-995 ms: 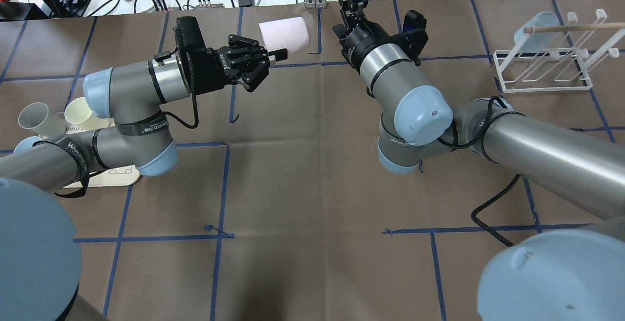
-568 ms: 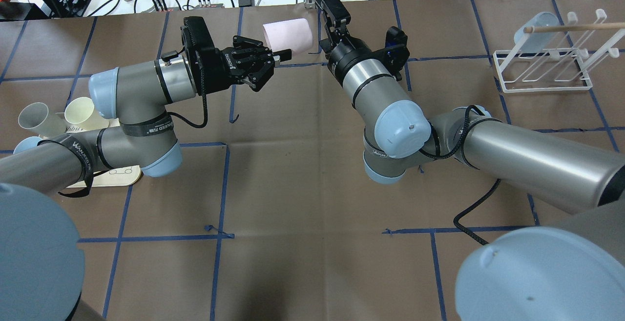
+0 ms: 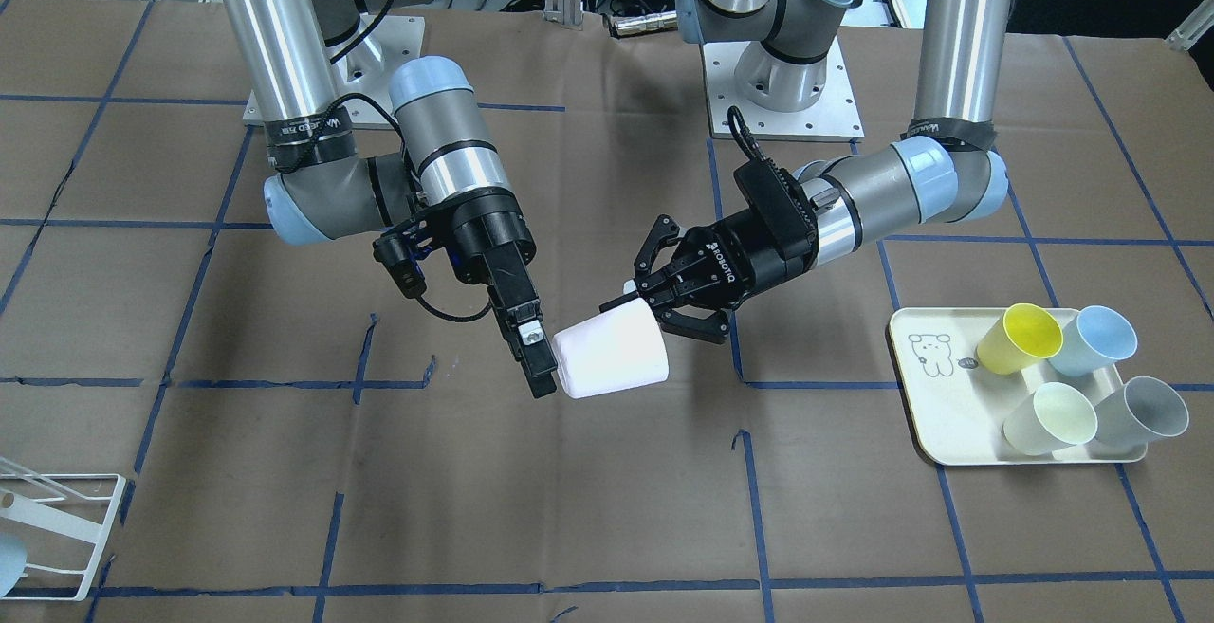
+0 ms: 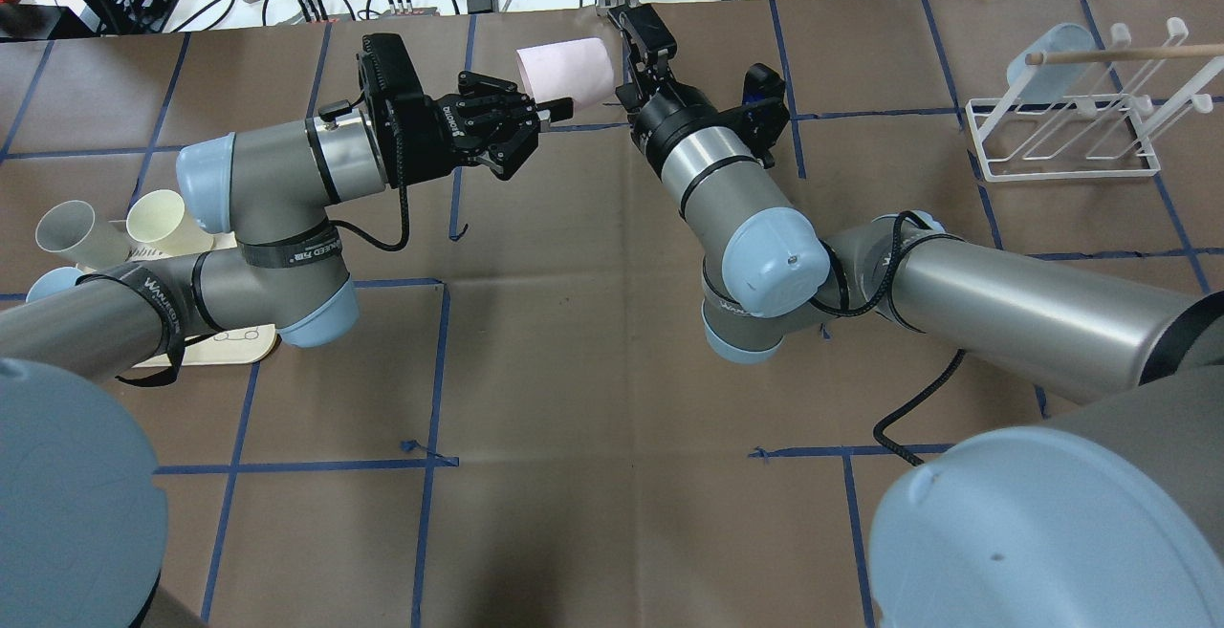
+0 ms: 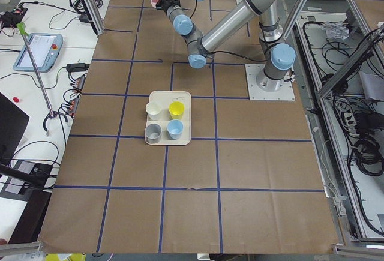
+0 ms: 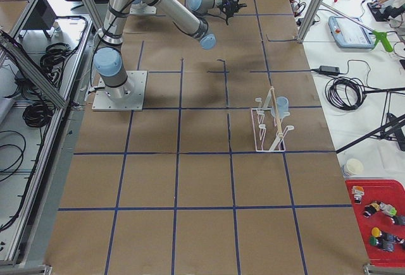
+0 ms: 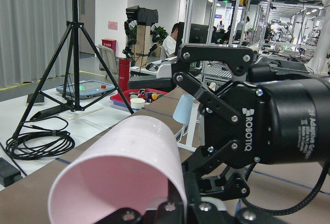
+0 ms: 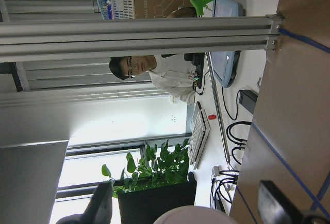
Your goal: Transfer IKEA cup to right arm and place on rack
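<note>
The pink IKEA cup (image 4: pixel 564 69) lies on its side in the air over the far middle of the table. My left gripper (image 4: pixel 557 111) is shut on its rim (image 3: pixel 631 299). The cup fills the lower left of the left wrist view (image 7: pixel 124 167). My right gripper (image 4: pixel 639 43) is open at the cup's closed end, and one finger (image 3: pixel 531 343) stands beside that end. In the right wrist view both fingers (image 8: pixel 103 206) flank the cup's end (image 8: pixel 196 216). The white wire rack (image 4: pixel 1061 136) stands at the far right and bears a light blue cup (image 4: pixel 1052 59).
A cream tray (image 3: pixel 948 405) at the robot's left holds yellow, blue, pale green and grey cups. A wooden rod (image 4: pixel 1119 54) lies across the rack's top. Cables and gear lie beyond the table's far edge. The rack also shows in the front view's lower left corner (image 3: pixel 57 528).
My right arm has swung left, bringing its open gripper up to the cup's closed end. My left gripper has shifted slightly right, still holding the cup.
</note>
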Motion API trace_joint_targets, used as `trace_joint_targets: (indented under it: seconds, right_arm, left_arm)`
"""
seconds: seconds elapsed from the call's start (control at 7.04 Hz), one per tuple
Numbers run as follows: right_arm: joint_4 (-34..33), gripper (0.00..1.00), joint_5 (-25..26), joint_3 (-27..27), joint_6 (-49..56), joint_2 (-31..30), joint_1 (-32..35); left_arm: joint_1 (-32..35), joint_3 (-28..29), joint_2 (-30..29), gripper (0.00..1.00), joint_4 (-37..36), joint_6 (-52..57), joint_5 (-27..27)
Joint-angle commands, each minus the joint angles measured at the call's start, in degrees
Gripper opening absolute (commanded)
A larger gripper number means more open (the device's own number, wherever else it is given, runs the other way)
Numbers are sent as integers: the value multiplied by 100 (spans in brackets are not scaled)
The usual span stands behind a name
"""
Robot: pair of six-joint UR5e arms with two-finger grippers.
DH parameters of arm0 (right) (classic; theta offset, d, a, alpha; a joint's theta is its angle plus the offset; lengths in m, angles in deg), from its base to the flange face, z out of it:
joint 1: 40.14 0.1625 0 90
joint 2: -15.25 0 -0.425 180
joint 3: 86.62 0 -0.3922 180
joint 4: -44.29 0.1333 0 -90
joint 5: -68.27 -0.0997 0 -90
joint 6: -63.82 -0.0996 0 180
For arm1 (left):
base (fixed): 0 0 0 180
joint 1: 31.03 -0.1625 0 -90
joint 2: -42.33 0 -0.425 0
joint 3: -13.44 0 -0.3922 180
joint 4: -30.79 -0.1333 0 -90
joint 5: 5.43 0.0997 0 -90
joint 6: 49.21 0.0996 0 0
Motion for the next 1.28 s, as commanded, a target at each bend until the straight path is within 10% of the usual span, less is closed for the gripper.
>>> trace_joint_targets:
  seconds: [0.0, 1.14]
  right_arm:
    - [1, 100, 4, 0, -9, 6, 70]
    - [45, 100, 74, 132, -17, 67, 316]
  left_arm:
    - [6, -81, 17, 0, -7, -9, 0]
    - [6, -143, 61, 0, -24, -9, 0]
